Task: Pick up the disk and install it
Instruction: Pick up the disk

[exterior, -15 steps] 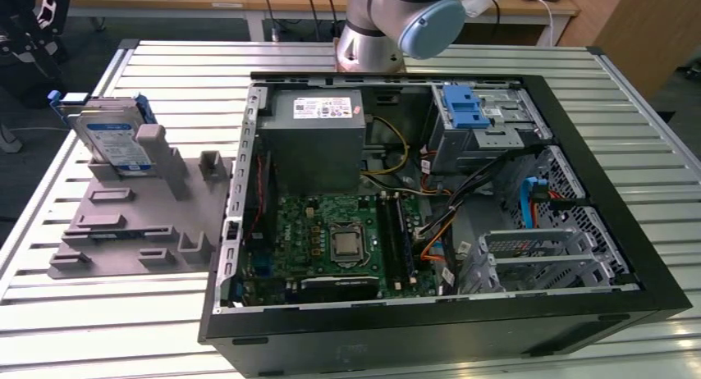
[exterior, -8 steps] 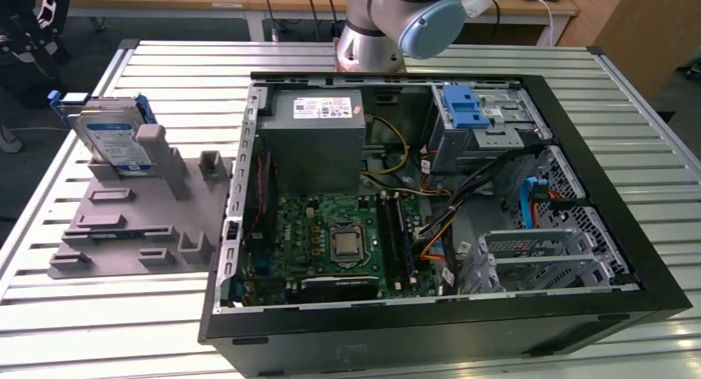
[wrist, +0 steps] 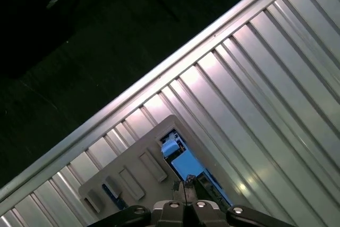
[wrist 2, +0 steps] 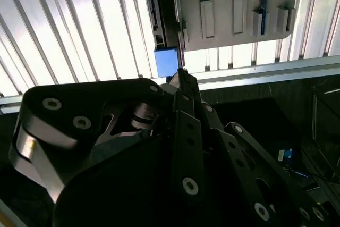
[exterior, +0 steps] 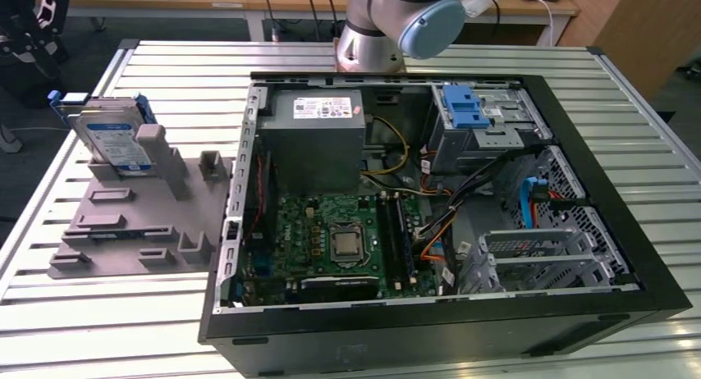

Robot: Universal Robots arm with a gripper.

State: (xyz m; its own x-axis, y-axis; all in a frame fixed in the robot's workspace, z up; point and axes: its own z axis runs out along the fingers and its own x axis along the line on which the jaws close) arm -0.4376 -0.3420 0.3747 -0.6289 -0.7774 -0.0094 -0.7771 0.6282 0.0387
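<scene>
The disk [exterior: 113,141] is a silver drive with a blue-and-white label and blue rails. It stands on edge in a grey holder [exterior: 131,223] on the exterior view's left, outside the computer case. My gripper [exterior: 39,61] hangs black beyond the disk's far end, in front of the dark floor. In the first wrist view the fingertips [wrist: 185,186] meet just beside the disk's [wrist: 185,164] blue rail. The second wrist view has the gripper [wrist 2: 180,74] shut beside the disk's blue rail end [wrist 2: 166,61], with nothing between its fingers.
An open black computer case [exterior: 613,223] lies on the slatted metal table [exterior: 164,75], with motherboard, grey power supply [exterior: 318,141] and a metal drive cage with a blue latch [exterior: 474,110]. The table edge [wrist: 133,97] and dark floor lie just beyond the holder.
</scene>
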